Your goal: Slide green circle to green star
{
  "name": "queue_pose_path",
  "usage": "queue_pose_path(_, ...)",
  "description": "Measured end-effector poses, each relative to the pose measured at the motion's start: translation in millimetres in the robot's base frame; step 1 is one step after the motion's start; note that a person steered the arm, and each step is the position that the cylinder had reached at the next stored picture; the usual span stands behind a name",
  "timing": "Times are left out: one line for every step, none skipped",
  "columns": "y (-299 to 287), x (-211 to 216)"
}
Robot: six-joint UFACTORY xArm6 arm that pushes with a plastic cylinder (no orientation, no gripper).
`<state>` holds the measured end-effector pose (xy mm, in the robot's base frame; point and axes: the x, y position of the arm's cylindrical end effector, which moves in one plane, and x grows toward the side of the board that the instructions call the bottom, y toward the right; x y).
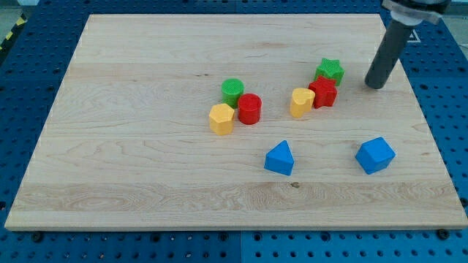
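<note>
Seven blocks on the wooden board (146,183): two green, two red, two yellow, two blue... correction, that makes eight.

Count by colour:
- Green, 2: green circle (232,90), green star (330,71)
- Red, 2: red cylinder (249,109), red star-like block (322,92)
- Yellow, 2: yellow hexagon block (221,119), yellow heart-ish block (300,102)
- Blue, 2: blue triangle block (279,158), blue cube-like block (375,155)

One rod, no jaws or fingers on it, so nothing to open or close; it grips nothing. My tip (375,85) is down at the board near the view's top right, just to the right of the green star, with a small gap, not touching it.

Green circle sits near board centre, well apart from my tip, far to its left. It's in a tight cluster: red cylinder touching it at lower right, yellow hexagon block just below-left. Between the green circle and the green star lies the second cluster: yellow heart-ish block, then red star-like block, which touches the green star from below-left.

Both blue blocks lie apart from the clusters, toward the view's bottom right.

No containers on the board. Board rests on a blue perforated table (29,66).
</note>
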<state>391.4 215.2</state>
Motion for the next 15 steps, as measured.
queue_pose_path(-98.3, -3.3)
queue_pose_path(-197.7, -16.6)
queue_pose_path(-206.5, -21.5)
queue_pose_path(-275.3, -27.9)
queue_pose_path(-321.8, 19.7)
queue_pose_path(-264.7, 36.0)
queue_pose_path(-197.6, -6.1)
queue_pose_path(-185.9, -25.9)
queue_pose_path(-217.2, 9.4)
queue_pose_path(-181.5, 7.8)
queue_pose_path(-155.0, -30.7)
queue_pose_path(-164.3, -35.8)
queue_pose_path(-187.1, -6.2)
queue_pose_path(-148.2, -16.7)
queue_pose_path(-123.0, -23.4)
